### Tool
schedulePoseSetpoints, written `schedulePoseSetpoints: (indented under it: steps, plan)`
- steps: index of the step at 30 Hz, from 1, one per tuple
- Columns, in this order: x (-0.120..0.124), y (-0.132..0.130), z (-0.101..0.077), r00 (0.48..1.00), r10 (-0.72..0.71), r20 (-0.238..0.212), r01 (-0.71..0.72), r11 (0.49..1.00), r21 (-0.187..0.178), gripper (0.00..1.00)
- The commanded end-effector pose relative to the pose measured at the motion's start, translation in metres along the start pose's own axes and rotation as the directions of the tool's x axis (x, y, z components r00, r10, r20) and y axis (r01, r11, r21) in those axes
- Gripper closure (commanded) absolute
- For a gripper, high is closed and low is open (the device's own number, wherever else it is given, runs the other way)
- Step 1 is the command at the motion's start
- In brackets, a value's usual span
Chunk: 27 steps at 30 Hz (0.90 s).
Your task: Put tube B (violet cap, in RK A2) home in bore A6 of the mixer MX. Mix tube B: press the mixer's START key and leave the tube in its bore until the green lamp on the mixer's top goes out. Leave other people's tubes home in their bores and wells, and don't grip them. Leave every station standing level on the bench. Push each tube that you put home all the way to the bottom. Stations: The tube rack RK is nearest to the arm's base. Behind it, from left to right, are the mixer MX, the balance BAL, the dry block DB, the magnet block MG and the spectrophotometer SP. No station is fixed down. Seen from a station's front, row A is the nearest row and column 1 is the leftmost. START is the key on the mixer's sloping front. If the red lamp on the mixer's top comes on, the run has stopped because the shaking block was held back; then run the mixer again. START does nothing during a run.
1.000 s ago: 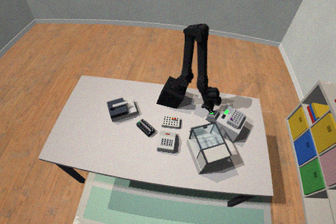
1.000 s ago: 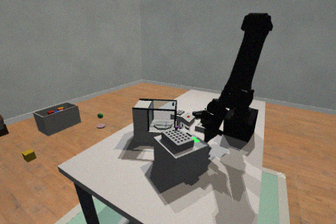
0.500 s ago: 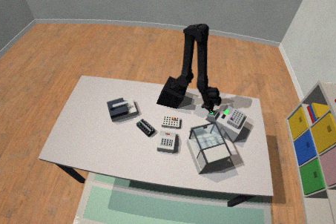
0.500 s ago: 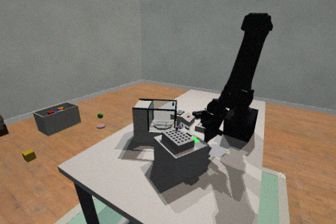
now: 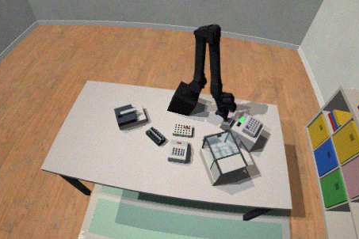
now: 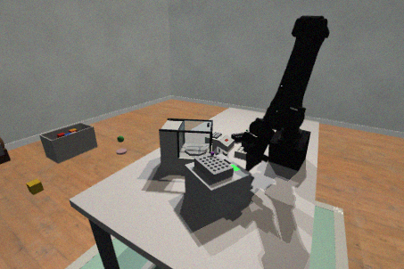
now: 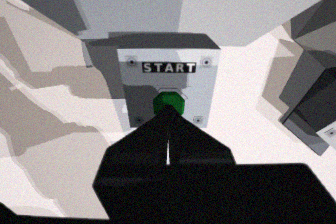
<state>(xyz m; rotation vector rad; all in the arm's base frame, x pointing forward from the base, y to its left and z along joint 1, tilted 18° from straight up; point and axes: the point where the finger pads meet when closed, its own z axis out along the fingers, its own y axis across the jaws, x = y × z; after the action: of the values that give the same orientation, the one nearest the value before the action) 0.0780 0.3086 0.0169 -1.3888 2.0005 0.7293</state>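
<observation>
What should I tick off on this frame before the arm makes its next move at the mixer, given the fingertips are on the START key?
1. Gripper shut and holding nothing: ok.
2. Fingertips meet the green START key under its label on the sloping front: ok.
3. Green lamp on the mixer's top is lit, so a run seems to be on: ok.
4. Red lamp showing: none seen lit, ok.
5. Violet-capped tube B sits in the mixer's block: ok. Which bore it is in, and whether it is at the bottom: cannot tell.
6. Mixer standing level on the table: looks ok from the exterior view.
</observation>
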Motion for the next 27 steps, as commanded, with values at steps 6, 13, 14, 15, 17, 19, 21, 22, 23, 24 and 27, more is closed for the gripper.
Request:
schedulePoseSetpoints:
  steps: [6, 13, 14, 15, 17, 19, 21, 22, 23, 24, 27]
  plan:
    - [-0.003, -0.001, -0.015, 1.000, 0.003, 0.006, -0.003, 1.000, 0.001, 1.00]
    - [-0.004, -0.002, -0.023, 1.000, 0.002, 0.006, -0.002, 1.000, 0.005, 1.00]
    - [-0.004, -0.002, -0.025, 1.000, 0.001, 0.006, -0.001, 1.000, 0.005, 1.00]
    - [-0.004, -0.002, -0.026, 1.000, 0.000, 0.006, 0.000, 1.000, 0.005, 1.00]
    - [-0.004, -0.002, -0.030, 1.000, -0.002, 0.006, 0.002, 1.000, 0.005, 1.00]
    - [-0.005, -0.002, -0.033, 1.000, -0.002, 0.009, 0.002, 1.000, 0.005, 1.00]
    - [-0.004, -0.002, -0.036, 1.000, -0.002, 0.006, 0.002, 1.000, 0.005, 1.00]
    - [-0.004, -0.002, -0.038, 1.000, -0.002, 0.006, 0.002, 1.000, 0.005, 1.00]
    - [-0.004, -0.002, -0.040, 1.000, -0.002, 0.006, 0.002, 1.000, 0.005, 1.00]
    - [-0.004, -0.002, -0.041, 1.000, -0.002, 0.006, 0.002, 1.000, 0.005, 1.00]
    - [-0.004, -0.002, -0.043, 1.000, -0.001, 0.006, 0.001, 1.000, 0.005, 1.00]
